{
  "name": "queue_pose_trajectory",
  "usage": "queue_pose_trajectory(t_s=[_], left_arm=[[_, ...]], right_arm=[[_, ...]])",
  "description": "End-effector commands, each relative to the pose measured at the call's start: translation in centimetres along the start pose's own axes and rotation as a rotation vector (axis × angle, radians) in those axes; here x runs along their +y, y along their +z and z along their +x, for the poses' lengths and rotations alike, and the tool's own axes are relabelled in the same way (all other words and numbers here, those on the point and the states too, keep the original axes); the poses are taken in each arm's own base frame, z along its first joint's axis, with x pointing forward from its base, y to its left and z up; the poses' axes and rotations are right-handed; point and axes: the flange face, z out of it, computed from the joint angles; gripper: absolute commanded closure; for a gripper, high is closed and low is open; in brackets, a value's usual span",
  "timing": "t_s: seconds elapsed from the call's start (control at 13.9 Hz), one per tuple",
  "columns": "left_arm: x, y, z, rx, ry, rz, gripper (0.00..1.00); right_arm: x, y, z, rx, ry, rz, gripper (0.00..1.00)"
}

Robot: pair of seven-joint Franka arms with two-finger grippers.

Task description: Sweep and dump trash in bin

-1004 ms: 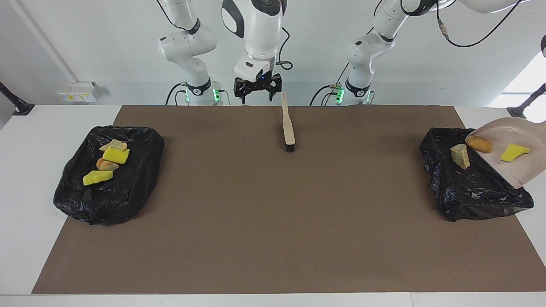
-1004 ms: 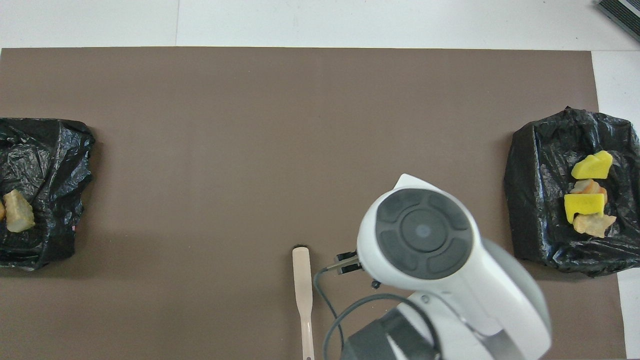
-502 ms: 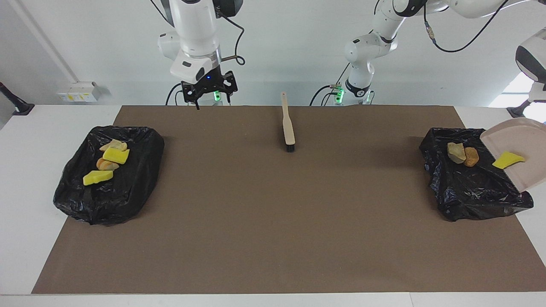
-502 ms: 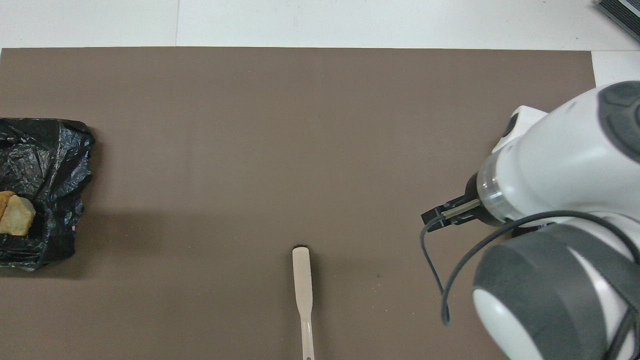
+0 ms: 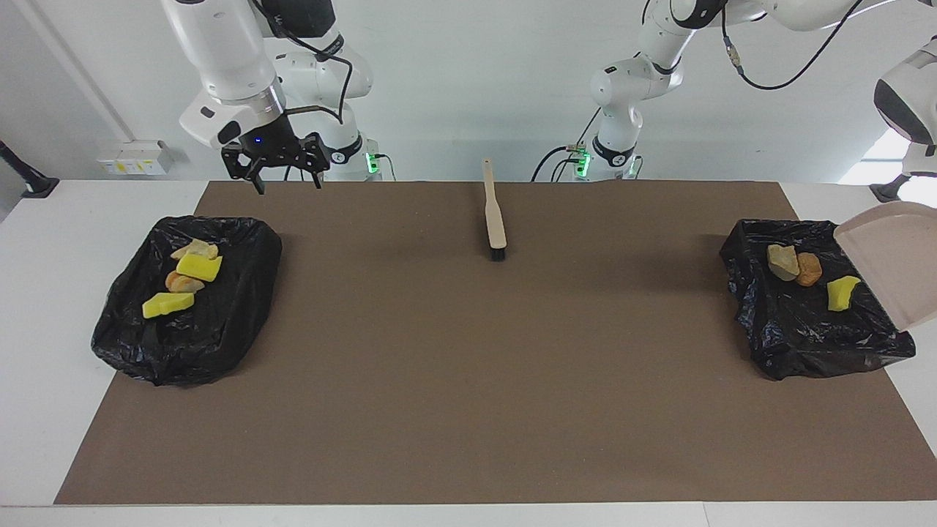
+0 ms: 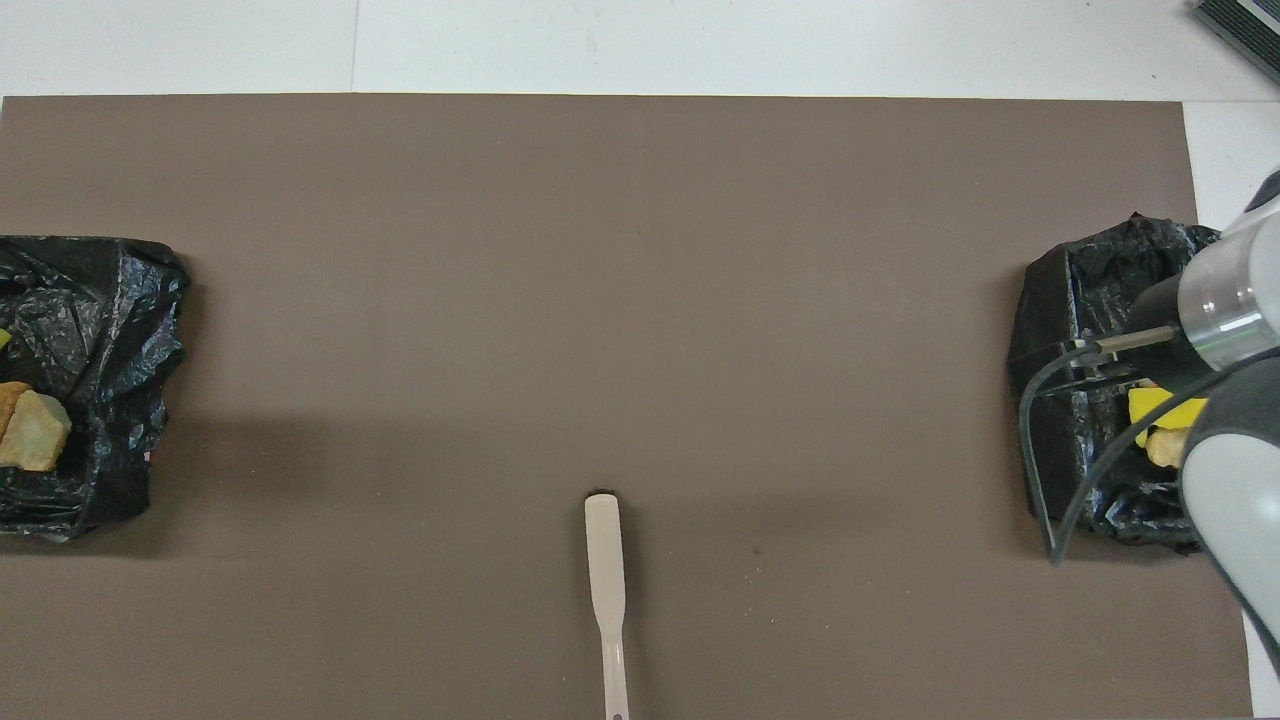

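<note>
The beige dustpan [image 5: 897, 256] hangs tilted over the black-lined bin [image 5: 805, 329] at the left arm's end of the table. It is held from past the picture's edge, where my left gripper is out of view. In that bin lie three pieces of trash: a tan chunk [image 5: 782, 262], an orange-brown one [image 5: 809, 268] and a yellow wedge [image 5: 842, 293]. The tan chunk [image 6: 35, 432] also shows from overhead. My right gripper [image 5: 287, 181] is open and empty, in the air near the bin at the right arm's end.
A second black-lined bin [image 5: 227, 307] at the right arm's end holds several yellow and tan chunks [image 5: 179, 282]. The beige brush [image 5: 495, 212] lies on the brown mat [image 5: 468, 366] mid-table, handle toward the robots. From overhead, the right arm [image 6: 1225, 300] covers part of that bin.
The right gripper has swung away from above the brush handle toward the right arm's end. The dustpan has tipped steeper, and its last two chunks have slid into the bin.
</note>
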Motion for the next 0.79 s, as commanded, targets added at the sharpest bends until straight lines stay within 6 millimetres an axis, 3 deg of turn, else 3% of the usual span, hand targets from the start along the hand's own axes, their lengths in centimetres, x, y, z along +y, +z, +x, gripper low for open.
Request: queue_pose_trajectory(t_s=[0.0, 0.14, 0.43, 0.65, 0.72], left_arm=[[0.7, -3.8, -1.2, 0.062, -0.028, 0.073, 1.0], [1.8, -5.9, -1.8, 0.175, -0.092, 0.11, 1.0], [3.6, -8.8, -1.0, 0.509, -0.447, 0.062, 1.0], [4.4, -9.4, 2.3, 0.692, -0.691, -0.143, 1.0], [4.6, -10.9, 4.5, 0.726, -0.763, -0.205, 1.0]], right_arm=[[2.3, -0.3, 0.1, 0.003, 0.078, -0.014, 0.0], [3.1, -1.4, 0.1, 0.036, 0.109, -0.004, 0.0], [4.6, -2.6, -1.2, 0.047, 0.134, 0.0, 0.0], [5.1, -2.6, -1.2, 0.048, 0.143, -0.013, 0.0], [5.1, -2.5, -1.2, 0.048, 0.143, -0.011, 0.0]])
